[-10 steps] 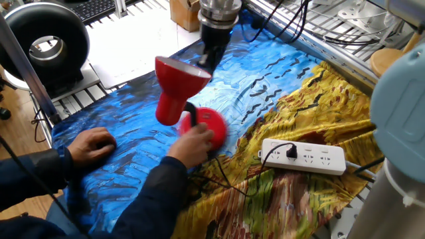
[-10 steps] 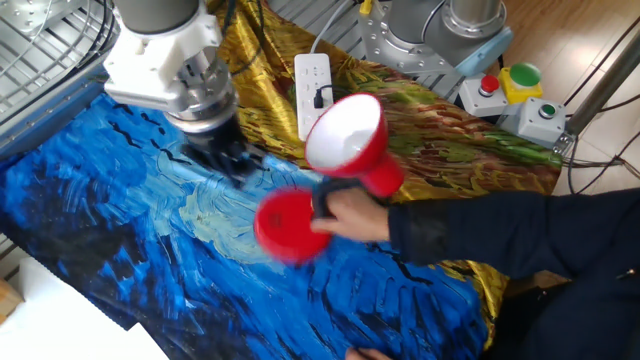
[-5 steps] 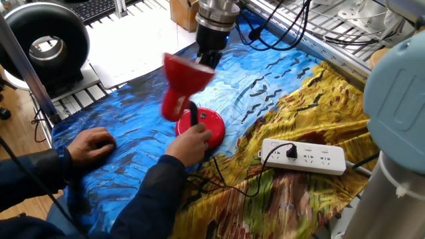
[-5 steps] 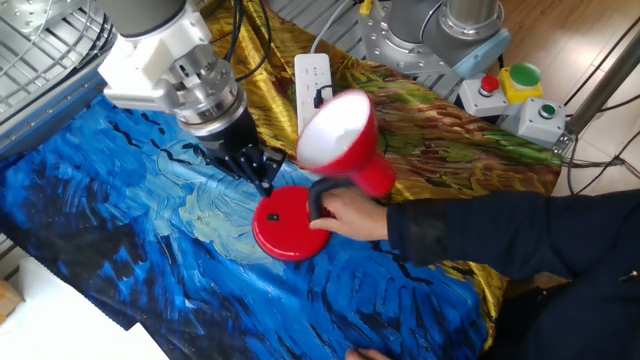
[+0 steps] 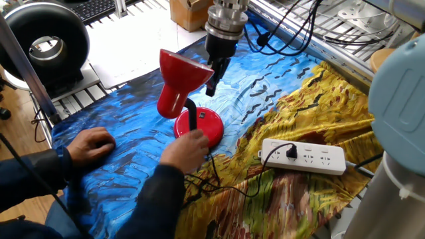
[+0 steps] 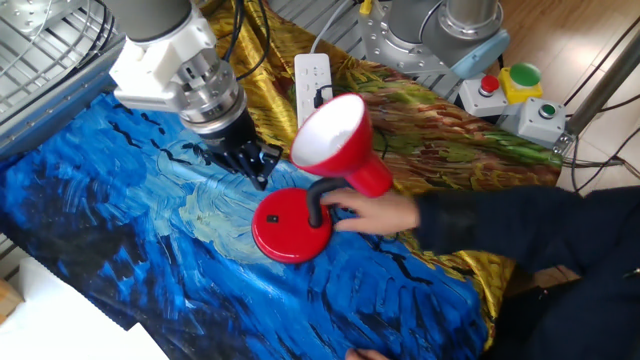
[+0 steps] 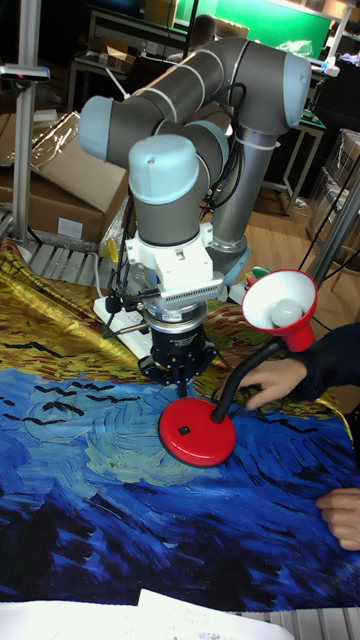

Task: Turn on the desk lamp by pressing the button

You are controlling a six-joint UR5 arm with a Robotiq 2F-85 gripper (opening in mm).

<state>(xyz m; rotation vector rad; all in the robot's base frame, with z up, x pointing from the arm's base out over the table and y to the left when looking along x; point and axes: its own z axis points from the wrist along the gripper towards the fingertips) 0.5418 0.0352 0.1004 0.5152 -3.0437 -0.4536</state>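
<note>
**Station status: one lamp, one claw, two hands in the workspace**

Item count. I see one desk lamp (image 6: 300,215), one gripper (image 6: 248,163), one white power strip (image 5: 304,156), and two human hands. One hand (image 6: 375,213) rests at the foot of the lamp's black gooseneck (image 7: 242,383); the other hand (image 5: 91,144) lies flat on the blue-and-yellow cloth (image 6: 90,230), well apart from the lamp.

Lamp position. The lamp stands upright on the blue part of the cloth. Its round red base (image 7: 197,434) carries a small dark button (image 7: 183,431) on top. The red shade (image 7: 279,309) is raised on the gooseneck and tilted.

Lamp relative to claw. In the tall fixed view the gripper hangs just above the far edge of the base, close to the button, fingers pointing down. In the other fixed view it sits just beside the base, on the side away from the hand.

Claw state. The fingers are together.

Limits of view. In one fixed view the fingertips show just beside the shade. Whether the tips touch the base cannot be determined. The person's arms are cut off at the frame edges.
</note>
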